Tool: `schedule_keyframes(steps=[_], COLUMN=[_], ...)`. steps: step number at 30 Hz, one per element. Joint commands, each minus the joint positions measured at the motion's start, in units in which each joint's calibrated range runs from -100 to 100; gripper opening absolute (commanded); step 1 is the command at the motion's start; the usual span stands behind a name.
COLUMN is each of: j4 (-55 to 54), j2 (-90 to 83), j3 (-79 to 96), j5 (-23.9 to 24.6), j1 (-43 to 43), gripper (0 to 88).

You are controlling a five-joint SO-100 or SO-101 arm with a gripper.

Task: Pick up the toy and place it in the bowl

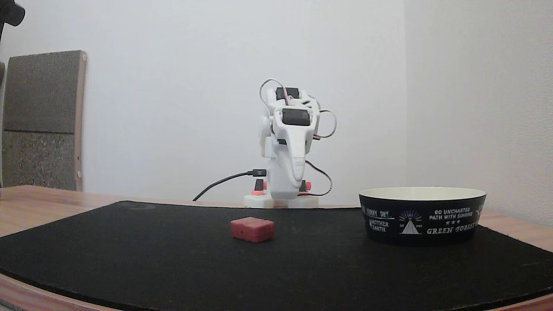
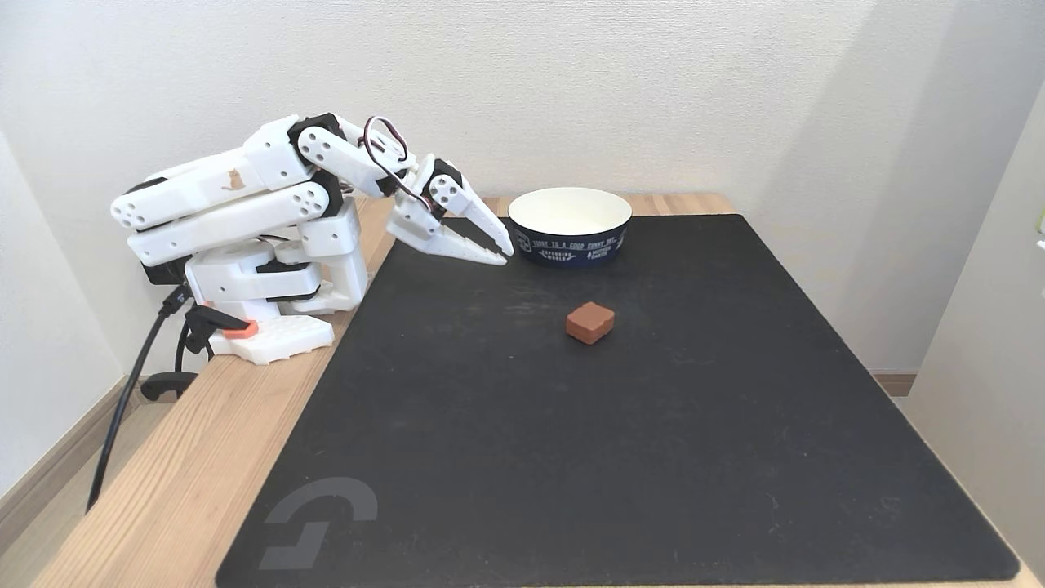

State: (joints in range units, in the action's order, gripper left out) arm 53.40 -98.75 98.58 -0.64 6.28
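Note:
The toy (image 1: pixel 252 229) (image 2: pixel 590 322) is a small dull-red block lying on the black mat, alone near its middle. The bowl (image 1: pixel 422 214) (image 2: pixel 570 225), black outside with white print and cream inside, stands on the mat and looks empty. My white arm is folded back over its base. The gripper (image 2: pixel 502 253) (image 1: pixel 297 181) hangs above the mat's edge, its tips shut together with nothing between them. In a fixed view the tips sit just left of the bowl, well short of the toy.
The black mat (image 2: pixel 653 425) covers most of a wooden table (image 2: pixel 188 441). The arm's base (image 2: pixel 269 335) and black cables (image 2: pixel 122 400) sit at the table's left side. White walls stand close behind and to the right. A padded board (image 1: pixel 41 121) leans at the left.

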Motion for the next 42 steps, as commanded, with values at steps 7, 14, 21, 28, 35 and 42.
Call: schedule_keyframes(steps=[7,14,21,28,35,42], j4=[0.29,0.29,0.20,0.20,0.20,-5.81], j2=[-0.58,-0.58,-0.58,-0.58,4.09,41.02], j3=[0.79,0.79,0.79,0.79,-7.87,-30.94], j5=[0.23,0.23,0.33,0.33,7.27,13.64], j1=[0.03,0.12,-0.14,0.03,-5.49,-7.41], gripper=[4.2,4.2,22.9,36.4,36.7,37.0])
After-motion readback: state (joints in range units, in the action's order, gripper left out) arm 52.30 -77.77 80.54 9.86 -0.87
